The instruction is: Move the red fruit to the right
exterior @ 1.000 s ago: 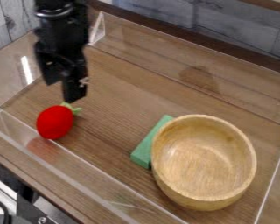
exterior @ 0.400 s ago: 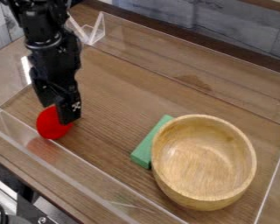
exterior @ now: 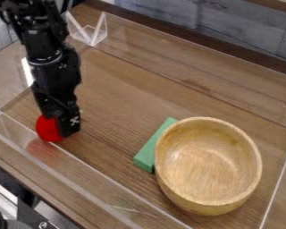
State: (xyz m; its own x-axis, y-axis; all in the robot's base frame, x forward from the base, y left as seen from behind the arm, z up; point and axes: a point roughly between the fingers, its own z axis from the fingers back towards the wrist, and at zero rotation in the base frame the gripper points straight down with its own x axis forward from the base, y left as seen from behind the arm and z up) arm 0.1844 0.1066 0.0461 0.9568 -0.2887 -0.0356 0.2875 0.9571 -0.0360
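The red fruit [exterior: 46, 131] lies at the left of the wooden table top, near the front clear wall. Only its lower left part shows. My black gripper [exterior: 58, 122] has come straight down over the fruit and hides most of it. Its jaws stand open, with the fingers [exterior: 71, 120] low on either side of the fruit. I cannot tell whether they touch it.
A wooden bowl [exterior: 207, 164] sits at the right front, with a flat green sponge-like piece [exterior: 150, 148] against its left side. Clear acrylic walls [exterior: 62, 170] surround the table top [exterior: 170, 89].
The gripper has moved down and to the front left, from above and behind the fruit to right over it. The fruit, the bowl and the green piece have stayed in place.
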